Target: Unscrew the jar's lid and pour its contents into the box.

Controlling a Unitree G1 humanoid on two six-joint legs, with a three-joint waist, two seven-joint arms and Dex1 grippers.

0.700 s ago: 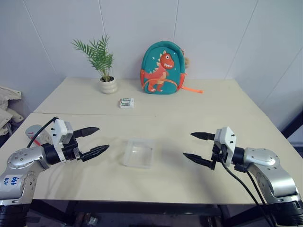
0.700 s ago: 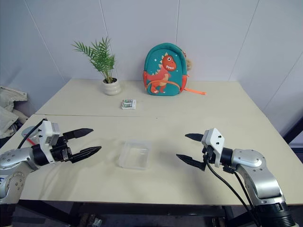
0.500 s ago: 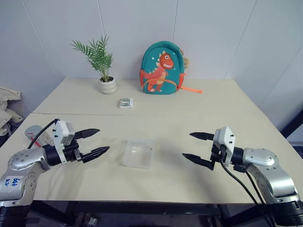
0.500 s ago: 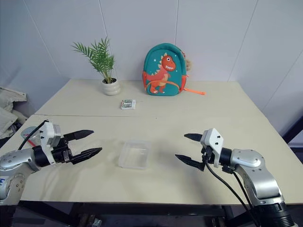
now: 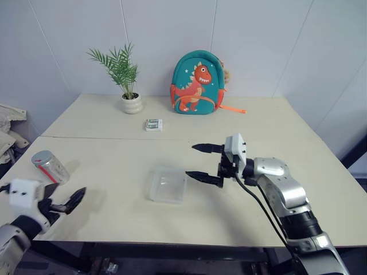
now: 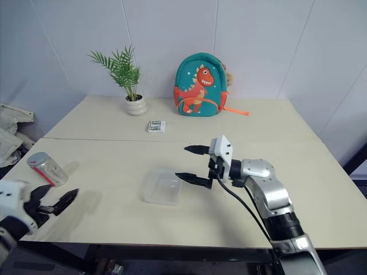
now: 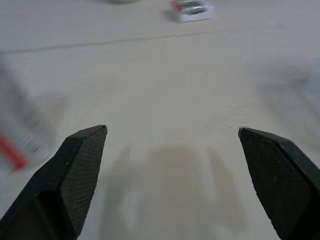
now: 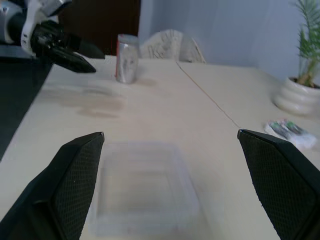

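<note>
Since the earlier frames your right gripper [image 5: 204, 162] has swung in from the right side of the desk [image 5: 321, 172] and now hovers just beside the box [image 5: 168, 184], fingers spread wide and pointing left. Your left gripper [image 6: 57, 202] has pulled back toward the desk's near left corner, its two black fingers also spread apart, holding nothing. With that arm out of the way, the jar [image 5: 50, 166] is in plain sight near the left edge.

The jar is a small silvery-grey metal cylinder with a red mark low on its side; it looks tilted, though from the head views you can't be sure. Its lid [image 6: 38, 158], a round grey cap as wide as the body, is still on.

The box is shallow clear plastic, roughly square with rounded corners, lying near the middle of the smooth beige desk. Toward the far edge stand a white ribbed plant pot [image 5: 131, 103] and a teal dinosaur backpack [image 5: 196, 83], with a small white-and-green packet [image 5: 153, 124] in front of them.
</note>
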